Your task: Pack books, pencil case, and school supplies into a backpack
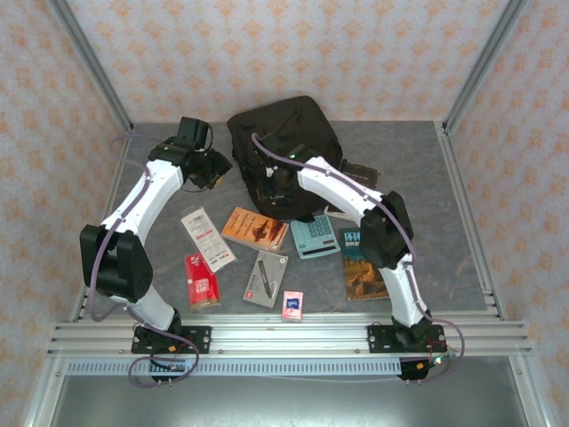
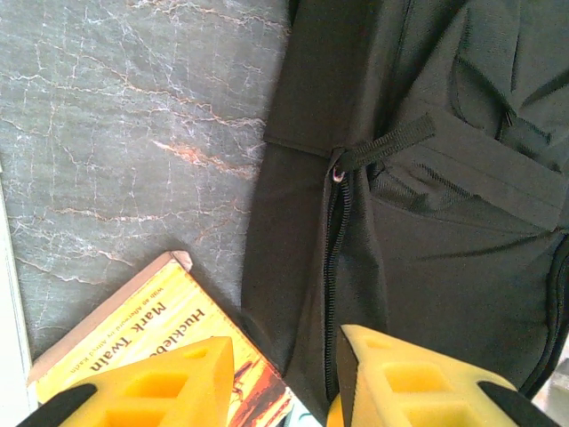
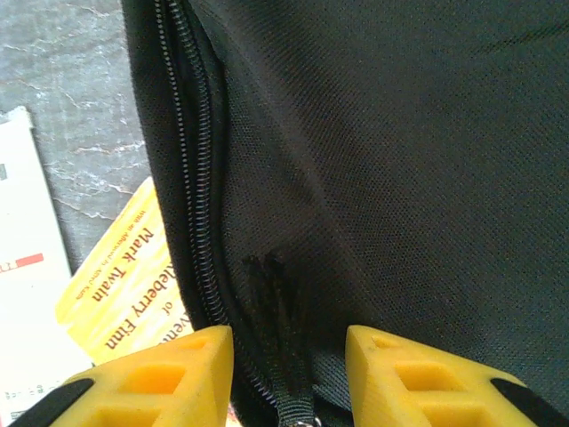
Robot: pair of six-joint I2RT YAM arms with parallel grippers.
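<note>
Your right hand (image 3: pixel 289 336) leans over the backpack (image 1: pixel 286 147), fingers half-apart astride its zip pull (image 3: pixel 272 286). Your left hand (image 2: pixel 284 338) hovers beside the backpack, narrowly parted, gripping nothing.

Bright even light, soft shadows, backpack (image 1: pixel 284 151) dark, wrist views slightly soft.

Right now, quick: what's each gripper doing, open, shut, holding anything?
Left gripper: open, empty, beside the backpack.
Right gripper: open, jaws either side of the zip pull, not clamped on it.
</note>
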